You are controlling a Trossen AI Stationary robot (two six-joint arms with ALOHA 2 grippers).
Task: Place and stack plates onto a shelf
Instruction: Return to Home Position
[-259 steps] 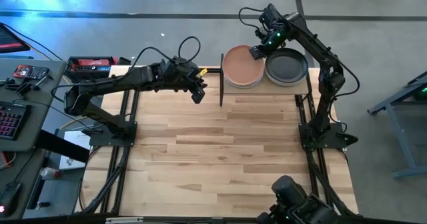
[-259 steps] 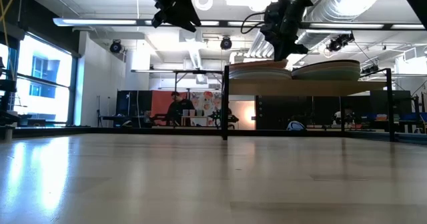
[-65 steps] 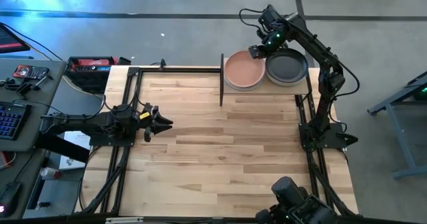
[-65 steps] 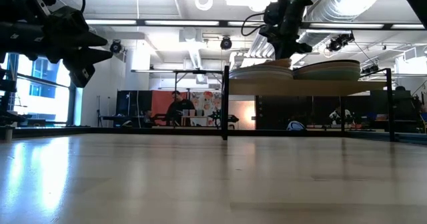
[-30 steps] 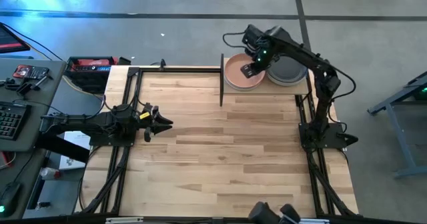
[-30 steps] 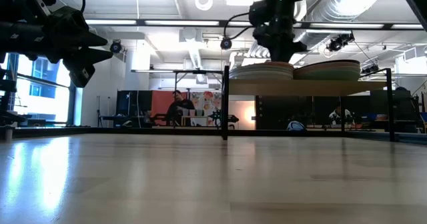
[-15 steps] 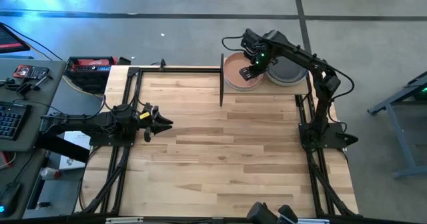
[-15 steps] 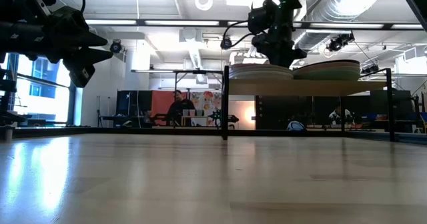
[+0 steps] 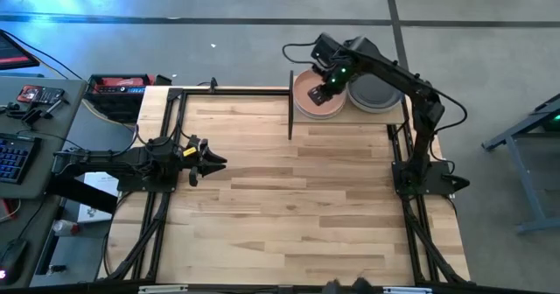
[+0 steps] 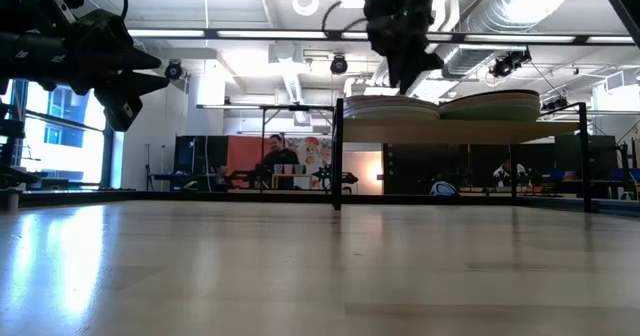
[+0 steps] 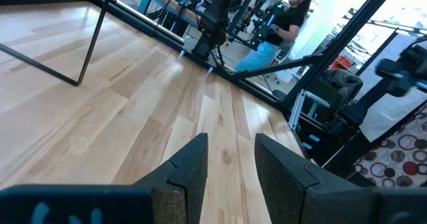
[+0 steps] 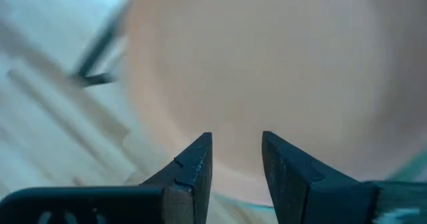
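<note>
**Count.** There are two stacks of plates on the shelf point(image 9: 363, 117), which stands at the 1 o'clock corner of the table point(image 9: 289, 206).
- The stack at the shelf's 9 o'clock end is topped by one terracotta plate point(image 9: 304, 93).
- The stack at its 3 o'clock end, just beside the first, is topped by one dark plate point(image 9: 378, 91).
- I cannot tell how many plates lie beneath either one.

**Jaws.**
- My right jaws hang over the terracotta plate and clear of it. The fingers point(image 12: 193, 165) are parted and hold nothing.
- My left jaws rest at the table's 9 o'clock edge. The fingers point(image 11: 192, 167) are also parted and empty.

**Surroundings.**
- One black upright point(image 9: 290, 110) stands at the shelf's 9 o'clock end.
- A keyboard point(image 9: 10, 158) lies off the table, beyond its 9 o'clock side.
- At least two people are in the room behind.

**Change.**
- Half a second ago my right jaws sat lower, closer to the stack.
- 8.6 seconds ago my left arm point(image 9: 105, 161) reached toward the shelf. It is now folded back.
- The terracotta plate now sits lower on its stack; the other stack is unchanged.
</note>
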